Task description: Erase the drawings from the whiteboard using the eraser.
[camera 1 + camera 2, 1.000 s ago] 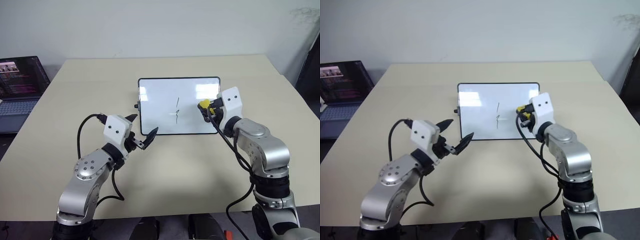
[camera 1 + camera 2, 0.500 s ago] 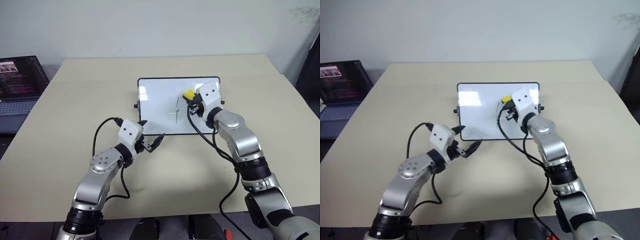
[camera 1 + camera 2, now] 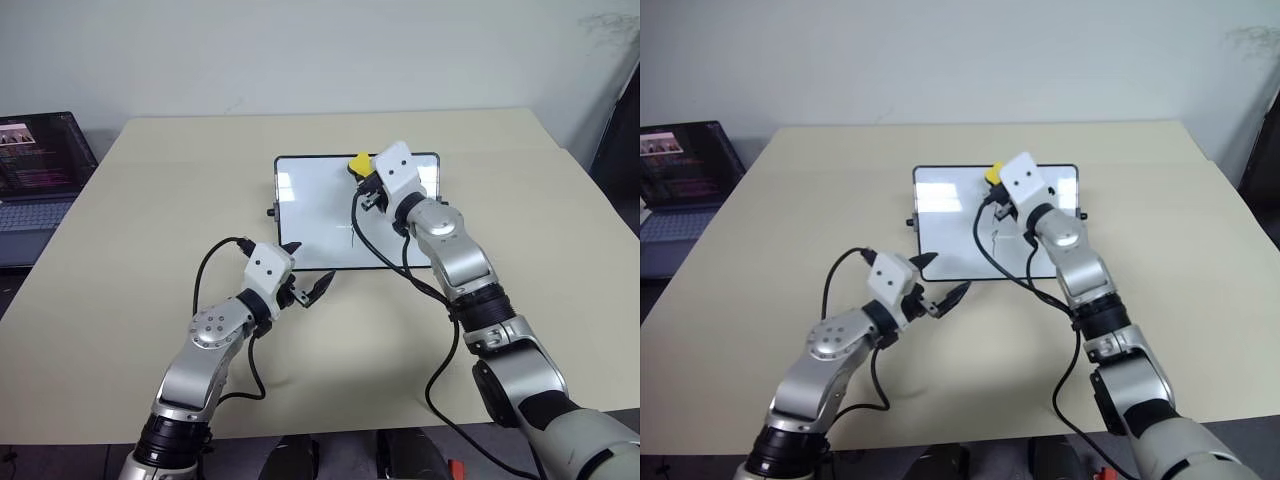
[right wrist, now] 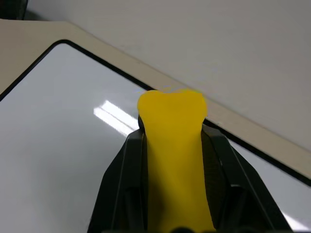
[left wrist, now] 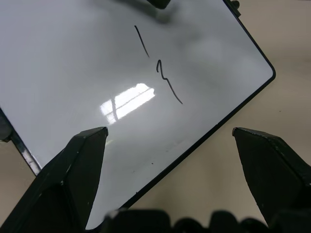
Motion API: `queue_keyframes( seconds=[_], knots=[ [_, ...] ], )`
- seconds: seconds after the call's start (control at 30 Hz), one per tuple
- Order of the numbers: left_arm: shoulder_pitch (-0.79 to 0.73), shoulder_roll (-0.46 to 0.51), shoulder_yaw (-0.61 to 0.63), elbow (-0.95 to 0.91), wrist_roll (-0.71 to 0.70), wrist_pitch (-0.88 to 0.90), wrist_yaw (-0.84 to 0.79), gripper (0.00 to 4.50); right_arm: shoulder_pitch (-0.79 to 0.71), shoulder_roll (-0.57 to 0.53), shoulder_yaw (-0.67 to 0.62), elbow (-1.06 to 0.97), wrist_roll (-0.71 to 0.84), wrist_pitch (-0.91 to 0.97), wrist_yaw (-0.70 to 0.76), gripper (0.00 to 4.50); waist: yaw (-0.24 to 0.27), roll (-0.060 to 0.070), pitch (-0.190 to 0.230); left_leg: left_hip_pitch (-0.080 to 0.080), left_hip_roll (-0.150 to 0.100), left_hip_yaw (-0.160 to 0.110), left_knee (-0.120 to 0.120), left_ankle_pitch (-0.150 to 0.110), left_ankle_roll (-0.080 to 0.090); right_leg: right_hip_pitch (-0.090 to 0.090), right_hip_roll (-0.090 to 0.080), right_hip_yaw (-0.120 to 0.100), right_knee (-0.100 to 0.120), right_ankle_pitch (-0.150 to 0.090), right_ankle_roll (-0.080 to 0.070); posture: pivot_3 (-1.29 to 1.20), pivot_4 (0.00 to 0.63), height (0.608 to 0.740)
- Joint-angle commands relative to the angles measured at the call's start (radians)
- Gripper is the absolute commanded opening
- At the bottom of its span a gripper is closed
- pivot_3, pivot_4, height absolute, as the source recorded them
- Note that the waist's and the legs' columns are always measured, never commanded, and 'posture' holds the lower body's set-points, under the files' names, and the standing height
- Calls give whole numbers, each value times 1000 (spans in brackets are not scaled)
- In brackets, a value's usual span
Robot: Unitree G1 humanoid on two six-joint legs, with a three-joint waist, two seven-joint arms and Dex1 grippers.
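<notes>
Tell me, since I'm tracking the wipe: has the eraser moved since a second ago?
Yes. The eraser moved from the whiteboard's right edge left and up to its far edge.

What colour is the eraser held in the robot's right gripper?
Bright yellow. The eraser shows best in the right wrist view, pinched by the right gripper.

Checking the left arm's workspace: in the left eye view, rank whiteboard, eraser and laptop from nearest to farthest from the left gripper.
From the left gripper:
1. whiteboard, its near edge just beyond the fingertips.
2. eraser, pinched in the right gripper over the board's far edge.
3. laptop, off the table at the scene's far left edge.
</notes>
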Motion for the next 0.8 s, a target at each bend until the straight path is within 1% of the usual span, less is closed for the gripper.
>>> queue_keyframes(
  seconds=[0.03, 0.3, 0.53, 0.8],
  knots=[
    [-7, 3, 20, -23, 8, -25, 5, 4500, -27, 13, -7, 16, -12, -47, -6, 1139, 1, 0, 0, 0, 0, 0, 0, 0, 0, 0, 0, 0, 0, 0, 0, 0, 150, 740],
    [-16, 0, 23, -32, 10, -19, 8, 4500, -15, 22, 19, 33, -62, -56, -5, 1139, 0, 0, 0, 0, 0, 0, 0, 0, 0, 0, 0, 0, 0, 0, 0, 0, 150, 740],
    [-41, -3, 24, -38, 8, -5, 13, 4500, 12, -8, 81, 20, -155, -21, 1, 1139, 0, 0, 0, 0, 0, 0, 0, 0, 0, 0, 0, 0, 0, 0, 0, 0, 150, 740],
    [-52, -10, 23, -54, 5, 11, 22, 4500, 45, 5, 67, -22, -149, 35, 20, 1139, 0, 0, 0, 0, 0, 0, 0, 0, 0, 0, 0, 0, 1, 0, 0, 0, 150, 740]
  ],
)
